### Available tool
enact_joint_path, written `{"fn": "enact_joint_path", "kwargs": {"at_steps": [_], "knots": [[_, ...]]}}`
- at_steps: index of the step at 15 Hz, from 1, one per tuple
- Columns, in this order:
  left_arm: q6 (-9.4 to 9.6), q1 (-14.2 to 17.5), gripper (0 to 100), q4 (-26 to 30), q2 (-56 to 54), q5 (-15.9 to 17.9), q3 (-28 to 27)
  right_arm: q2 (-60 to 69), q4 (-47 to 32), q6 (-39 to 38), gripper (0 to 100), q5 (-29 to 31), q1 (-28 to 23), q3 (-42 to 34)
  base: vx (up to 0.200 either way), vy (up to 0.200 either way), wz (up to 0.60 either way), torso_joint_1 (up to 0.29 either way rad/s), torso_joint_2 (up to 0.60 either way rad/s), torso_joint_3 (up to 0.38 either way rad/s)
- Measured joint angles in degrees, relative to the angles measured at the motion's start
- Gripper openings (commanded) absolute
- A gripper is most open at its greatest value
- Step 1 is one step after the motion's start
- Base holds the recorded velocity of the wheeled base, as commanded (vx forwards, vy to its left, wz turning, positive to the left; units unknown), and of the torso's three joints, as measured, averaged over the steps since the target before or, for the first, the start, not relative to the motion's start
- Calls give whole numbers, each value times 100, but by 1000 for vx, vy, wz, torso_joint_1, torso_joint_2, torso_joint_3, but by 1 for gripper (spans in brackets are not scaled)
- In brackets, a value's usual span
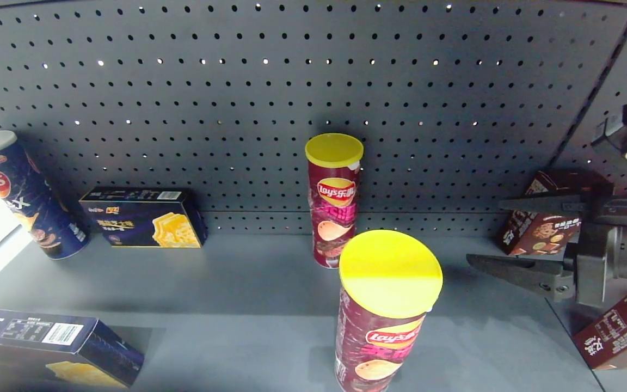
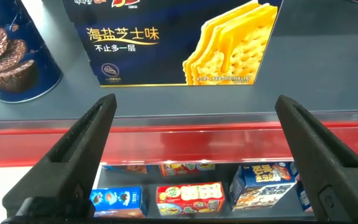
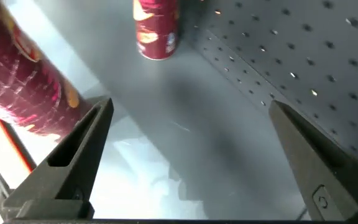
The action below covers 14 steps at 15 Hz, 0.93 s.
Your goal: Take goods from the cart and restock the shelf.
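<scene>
Standing upright toward the front of the grey shelf [image 1: 226, 283]: a maroon chip can [image 1: 381, 337] with a yellow lid. Standing behind the maroon chip can, close to the pegboard back wall [image 1: 237, 81] and well apart from it: a second maroon can [image 1: 332, 201] of the same kind. Hovering just right of the maroon chip can without touching it: the right gripper [image 1: 485, 233], fingers spreading wide and holding nothing. Sitting beyond that gripper, farther right of the can: two brown boxes [image 1: 542, 228]. Resting left of the can by the back wall: a dark blue cracker box [image 1: 145, 218], with a tall blue can [image 1: 19, 196] farther left. Lying at the front, well left of the maroon chip can: another dark blue box [image 1: 47, 348]. Facing a red shelf edge [image 2: 185, 134]: the left gripper [image 2: 196, 99], fingers also spreading wide, gripping nothing.
</scene>
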<state>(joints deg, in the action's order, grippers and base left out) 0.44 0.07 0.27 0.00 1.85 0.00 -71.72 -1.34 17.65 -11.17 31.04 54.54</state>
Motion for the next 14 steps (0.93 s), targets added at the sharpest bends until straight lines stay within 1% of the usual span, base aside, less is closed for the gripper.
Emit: {"fn": "enact_joint_path", "kwargs": {"at_steps": [2,6,10,14], "knots": [[0,0,100,0,0,0,0,-90,-111,35,100,0,121,44,0,0,0,0,0,0],[0,-5,100,0,0,2,0,-217,-460,52,100,13,532,-20,0,0,0,0,0,0],[0,0,100,-2,0,0,0,-367,-427,57,100,46,788,-306,0,0,0,0,0,0],[0,0,100,-5,0,-13,0,-518,-377,62,100,61,903,-446,0,0,0,0,0,0]]}}
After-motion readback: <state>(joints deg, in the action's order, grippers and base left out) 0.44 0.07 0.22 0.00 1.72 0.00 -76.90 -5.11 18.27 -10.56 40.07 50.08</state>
